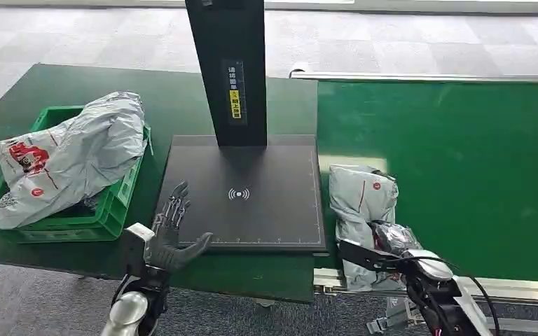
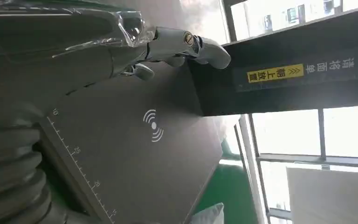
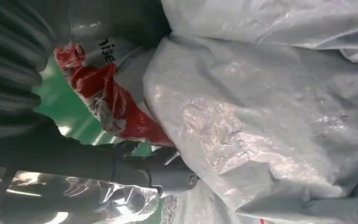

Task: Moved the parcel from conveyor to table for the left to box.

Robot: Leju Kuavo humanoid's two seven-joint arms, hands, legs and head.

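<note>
Parcel point(image 1: 361, 203), grey plastic mailer with red markings, is seen lying at lower centre-right of the head view, on the green conveyor point(image 1: 462, 161) just beside the scanner plate point(image 1: 245, 192). Not yet lifted to the worktop point(image 1: 175, 105).

Right robot hand point(image 1: 392, 241) is set against the parcel's near end; in the right wrist view the thumb and fingers point(image 3: 168, 175) are pressed into the film. Whether a full clamp has been made cannot be told.

Left robot hand point(image 1: 171, 227) is held up, fingers apart, nothing in it, at the plate's lower-left corner.

Risks judged:
- Film is slick and loose; a pinch of wrapping alone could be taken, and the contents could sag or slip out on lifting.
- The scanner post point(image 1: 228, 70) stands near the transfer path; a swinging parcel could be snagged.
- Green crate point(image 1: 108, 210), left of frame, already carries a bulky bag point(image 1: 70, 157); room there looks tight.
</note>
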